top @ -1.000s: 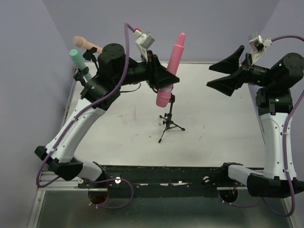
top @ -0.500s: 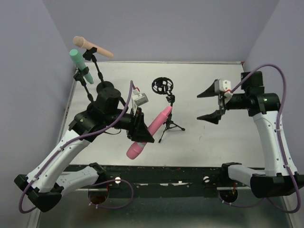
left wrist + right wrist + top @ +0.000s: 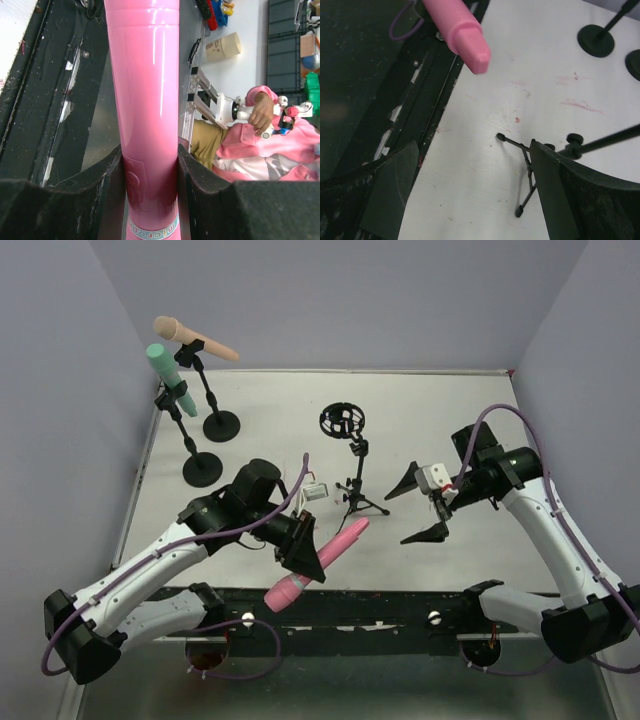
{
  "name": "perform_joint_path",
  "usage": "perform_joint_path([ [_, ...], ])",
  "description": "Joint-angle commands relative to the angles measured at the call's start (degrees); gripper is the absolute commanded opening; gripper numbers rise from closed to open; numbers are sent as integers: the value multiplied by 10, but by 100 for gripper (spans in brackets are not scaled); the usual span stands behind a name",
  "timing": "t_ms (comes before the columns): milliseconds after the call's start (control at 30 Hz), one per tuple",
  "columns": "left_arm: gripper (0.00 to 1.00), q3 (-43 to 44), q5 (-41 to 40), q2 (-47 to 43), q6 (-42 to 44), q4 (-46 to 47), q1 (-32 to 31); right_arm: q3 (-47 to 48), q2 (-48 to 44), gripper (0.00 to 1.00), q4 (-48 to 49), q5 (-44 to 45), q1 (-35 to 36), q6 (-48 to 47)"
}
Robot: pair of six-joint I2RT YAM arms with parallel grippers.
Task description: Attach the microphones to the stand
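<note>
My left gripper (image 3: pixel 305 558) is shut on the pink microphone (image 3: pixel 318 562), held over the table's near edge, tilted, its head toward the front; it fills the left wrist view (image 3: pixel 145 100) between the pads. A black tripod stand (image 3: pixel 357 490) with an empty round shock-mount ring (image 3: pixel 341 421) stands mid-table, just behind the pink microphone's tail. My right gripper (image 3: pixel 418 510) is open and empty, right of the tripod; its wrist view shows the tripod's legs (image 3: pixel 525 175) and the pink microphone's tail (image 3: pixel 462 30). The peach-tan microphone (image 3: pixel 193 338) and the mint-teal microphone (image 3: pixel 165 375) sit on stands at the back left.
Two round-base stands (image 3: pixel 221 426) (image 3: pixel 202 468) stand at the back left of the white table (image 3: pixel 470 420). A black rail (image 3: pixel 380 605) runs along the table's near edge. Purple walls close in the left, back and right.
My left arm has swung down and toward the near edge, carrying the pink microphone from high above the tripod. My right gripper has come down and left toward the tripod.
</note>
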Motion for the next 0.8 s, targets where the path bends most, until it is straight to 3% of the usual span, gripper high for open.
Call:
perform_joint_path([
  [0, 2, -32, 35, 40, -30, 79, -16, -30, -6, 100, -18, -22, 50, -8],
  [500, 2, -43, 40, 128, -80, 168, -64, -66, 44, 99, 126, 72, 246, 127],
  [667, 2, -44, 38, 140, -88, 186, -64, -68, 48, 92, 131, 72, 269, 132],
  [767, 2, -37, 29, 142, -88, 185, -63, -72, 45, 81, 142, 72, 272, 144],
])
